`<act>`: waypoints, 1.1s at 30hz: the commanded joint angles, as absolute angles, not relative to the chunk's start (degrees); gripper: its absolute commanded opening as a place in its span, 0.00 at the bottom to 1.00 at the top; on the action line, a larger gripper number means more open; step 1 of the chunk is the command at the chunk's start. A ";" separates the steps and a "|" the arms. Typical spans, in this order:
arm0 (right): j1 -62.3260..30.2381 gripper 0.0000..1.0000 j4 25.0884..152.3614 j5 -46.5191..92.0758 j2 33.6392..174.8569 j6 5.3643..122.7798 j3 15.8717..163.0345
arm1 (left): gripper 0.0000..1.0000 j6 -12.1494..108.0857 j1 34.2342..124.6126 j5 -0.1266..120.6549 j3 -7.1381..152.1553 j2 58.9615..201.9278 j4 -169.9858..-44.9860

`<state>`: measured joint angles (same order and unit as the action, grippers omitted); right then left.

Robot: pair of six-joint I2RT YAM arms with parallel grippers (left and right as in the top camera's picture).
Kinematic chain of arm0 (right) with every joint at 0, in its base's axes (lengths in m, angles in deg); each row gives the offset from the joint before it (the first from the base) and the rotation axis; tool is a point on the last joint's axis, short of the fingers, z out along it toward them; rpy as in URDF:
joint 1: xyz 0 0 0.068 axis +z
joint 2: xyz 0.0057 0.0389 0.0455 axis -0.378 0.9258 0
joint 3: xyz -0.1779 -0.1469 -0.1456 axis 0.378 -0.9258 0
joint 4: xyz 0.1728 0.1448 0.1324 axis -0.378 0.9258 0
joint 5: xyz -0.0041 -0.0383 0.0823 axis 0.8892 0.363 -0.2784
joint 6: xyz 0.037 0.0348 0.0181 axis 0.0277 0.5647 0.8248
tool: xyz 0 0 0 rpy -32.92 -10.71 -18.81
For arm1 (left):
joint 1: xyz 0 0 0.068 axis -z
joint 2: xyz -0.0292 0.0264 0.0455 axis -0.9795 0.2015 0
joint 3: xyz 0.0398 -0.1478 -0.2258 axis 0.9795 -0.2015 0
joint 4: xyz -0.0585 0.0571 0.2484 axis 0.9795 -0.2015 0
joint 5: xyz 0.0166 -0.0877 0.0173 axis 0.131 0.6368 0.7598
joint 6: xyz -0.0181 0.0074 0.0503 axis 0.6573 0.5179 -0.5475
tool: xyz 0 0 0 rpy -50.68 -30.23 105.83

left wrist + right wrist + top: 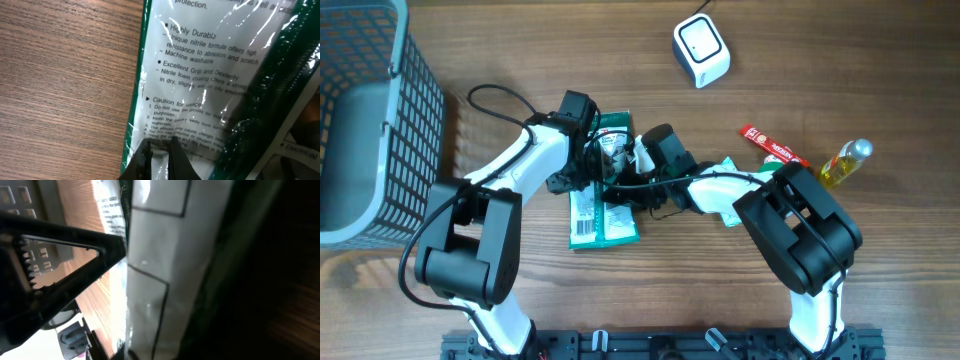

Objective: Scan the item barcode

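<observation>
The glove pack (603, 215) lies on the table (770, 60), its middle under both grippers. The left gripper (159, 159) is pinched together on the pack's edge. The right gripper (632, 158) has one finger (114, 250) touching the pack; the other is lost in shadow, so I cannot tell its grip. Beyond the pack sits a white scanner (701, 50).

One grey basket (424, 92), one white barcode scanner (701, 50), one glove packet (604, 218), one red sachet (772, 148), one yellow bottle (844, 164) (plus one half-hidden teal item (726, 165)).
</observation>
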<state>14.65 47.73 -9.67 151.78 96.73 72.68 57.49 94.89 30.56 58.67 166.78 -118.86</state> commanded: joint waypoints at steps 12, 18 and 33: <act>14.89 0.04 49.31 -5.23 155.84 95.35 70.36 | 0.34 55.19 81.18 29.56 62.28 148.49 -119.76; 14.89 0.04 49.31 -5.21 155.84 95.26 70.36 | 1.00 51.17 77.40 29.14 61.97 150.32 -119.87; 10.85 0.04 70.05 2.42 138.99 64.14 82.95 | 1.00 51.15 77.34 29.14 61.97 150.32 -119.85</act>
<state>11.99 68.56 -4.53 145.94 76.86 77.31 52.28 77.55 29.82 62.08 149.78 -119.82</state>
